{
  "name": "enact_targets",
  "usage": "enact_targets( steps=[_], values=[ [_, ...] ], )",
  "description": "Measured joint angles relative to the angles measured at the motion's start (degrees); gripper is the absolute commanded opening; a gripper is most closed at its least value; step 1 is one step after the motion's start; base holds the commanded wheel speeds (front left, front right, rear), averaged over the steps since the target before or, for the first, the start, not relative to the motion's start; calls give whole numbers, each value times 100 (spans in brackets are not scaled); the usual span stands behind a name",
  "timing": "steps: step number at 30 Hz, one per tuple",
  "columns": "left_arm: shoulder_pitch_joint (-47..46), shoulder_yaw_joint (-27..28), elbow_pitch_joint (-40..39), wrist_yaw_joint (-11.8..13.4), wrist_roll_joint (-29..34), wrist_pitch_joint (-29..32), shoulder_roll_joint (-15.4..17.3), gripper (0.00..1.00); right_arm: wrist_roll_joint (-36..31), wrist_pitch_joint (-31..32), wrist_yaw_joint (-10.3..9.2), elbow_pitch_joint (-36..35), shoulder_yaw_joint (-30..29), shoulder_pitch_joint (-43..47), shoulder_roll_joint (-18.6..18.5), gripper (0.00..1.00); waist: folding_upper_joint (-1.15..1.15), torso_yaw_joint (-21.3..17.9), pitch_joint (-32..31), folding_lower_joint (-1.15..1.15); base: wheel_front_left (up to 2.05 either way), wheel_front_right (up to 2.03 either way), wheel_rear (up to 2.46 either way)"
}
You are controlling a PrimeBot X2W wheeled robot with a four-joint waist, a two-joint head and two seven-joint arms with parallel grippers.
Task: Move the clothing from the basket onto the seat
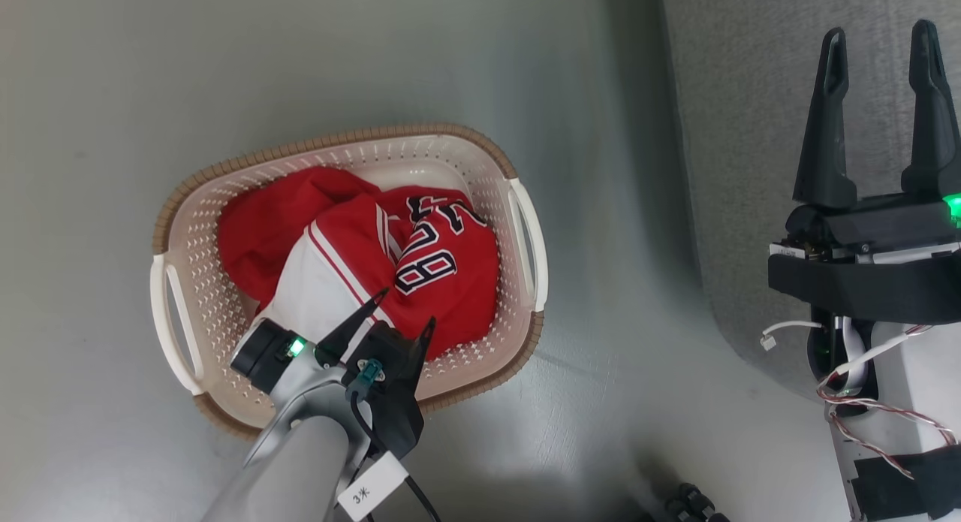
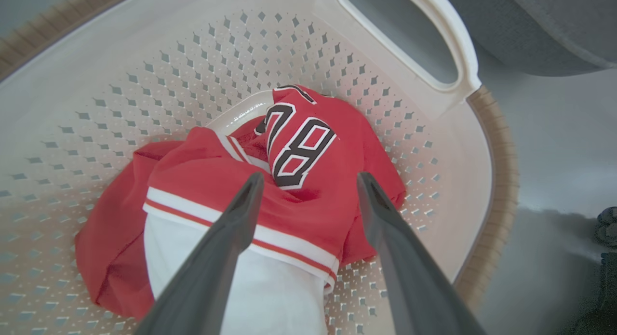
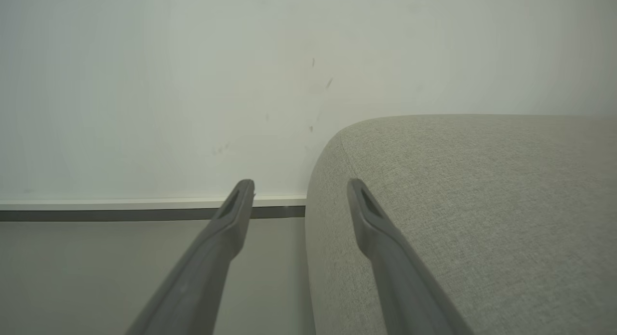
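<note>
Over the basket, head view: the left gripper hangs with its two dark fingers spread wide and nothing between them. The clothing lies bunched in the basket, under and just ahead of the jaws, showing red cloth, white lining and dark numerals. The basket stands on the grey floor. The right gripper is well apart from the basket, jaws parted and empty, tips over the edge of the seat.

Left wrist view: both fingers point down into the pile. A white-striped hem and white lining sit between and below the tips, and the numbered garment lies just beyond them. Whether the tips touch cloth cannot be told.

Right wrist view: jaws apart. The seat's rounded corner lies ahead of the finger on that view's right, with floor and wall ahead of the other.

Judgement: both garments lie in the basket, so the transfer is not yet begun. The step in hand is the reach-in for a first pick. The next move calls for lowering until a thick fold sits between the pads, closing on it, lifting clear of the basket wall, then carrying across to the seat. The light basket may drag along.
</note>
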Motion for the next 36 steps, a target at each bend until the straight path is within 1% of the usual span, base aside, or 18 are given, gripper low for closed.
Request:
enact_targets(
  steps=[5,9,18,20,27,28,29,30,31,32,36],
  values=[
    [-162,-7,179,9,-4,-24,-2,100,-9,0,9,-41,0,-70,5,100,0,9,165,0,0,0,0],
    [-272,-55,266,59,-71,-44,-7,100,-25,0,53,-98,9,-126,12,100,0,7,273,0,0,0,0],
    [-648,-237,490,179,-176,-36,-19,100,-133,-1,80,-234,10,-210,20,100,0,-47,538,-1,0,0,0],
    [-729,-261,543,214,-210,-35,-22,100,-167,-1,86,-235,12,-210,22,100,0,-58,590,-1,0,0,0],
    [-913,-439,762,467,-382,93,-27,100,-214,-1,110,-224,18,-277,40,100,-1,-95,671,-1,0,0,0],
    [-936,-450,789,500,-405,113,-27,88,-216,-1,110,-223,16,-284,40,100,-1,-97,674,-1,0,0,0],
    [-957,-457,810,516,-425,114,-27,59,-216,-1,111,-223,16,-289,43,100,-1,-99,676,-1,0,0,0],
    [-977,-466,829,530,-432,114,-27,45,-216,-1,111,-221,16,-293,47,100,-1,-102,678,-1,0,0,0],
    [-987,-480,846,566,-459,114,-29,17,-216,-1,111,-220,16,-294,51,100,-1,-104,679,-1,0,0,0],
    [-989,-499,866,566,-491,115,-29,0,-218,-1,112,-215,16,-294,54,100,-1,-106,678,-1,0,0,0],
    [-989,-613,894,594,-573,104,-29,0,-223,-1,127,-134,1,-294,70,100,-1,-109,645,-1,0,0,0]
  ],
)
